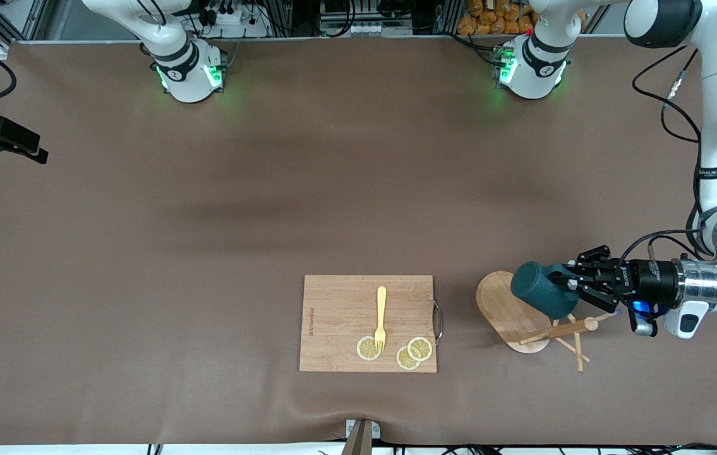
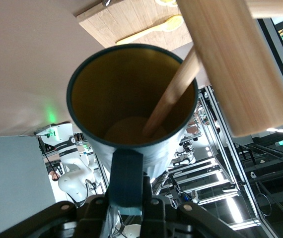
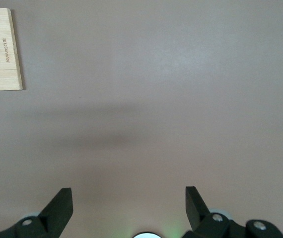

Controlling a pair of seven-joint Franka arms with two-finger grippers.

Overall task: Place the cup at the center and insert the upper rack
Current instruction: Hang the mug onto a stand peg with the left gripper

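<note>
Left gripper (image 1: 576,282) is clamped tight on the cup (image 1: 544,289) by its handle (image 2: 126,178), fingers pinching the loop from both sides. The cup is held sideways in the air over the mug tree (image 1: 525,316), toward the left arm's end of the table. In the left wrist view one thin peg (image 2: 174,94) runs into the cup's mouth and reaches down toward its yellowish bottom; the tree's thick post (image 2: 236,64) passes just beside the rim. Can't tell if the peg touches the inner wall. The tree has an oval base (image 1: 498,297) lying on the table, with more pegs (image 1: 576,351) sticking out at the post end, nearer the front camera than the gripper. Right gripper (image 3: 129,206) has its fingers spread wide and holds nothing; it hangs over bare tabletop, and that arm waits. A cutting board (image 1: 367,322) sits beside the tree toward the table's middle, carrying a yellow fork (image 1: 381,318) and three lemon slices (image 1: 414,352); the fork's tines rest on one slice.
</note>
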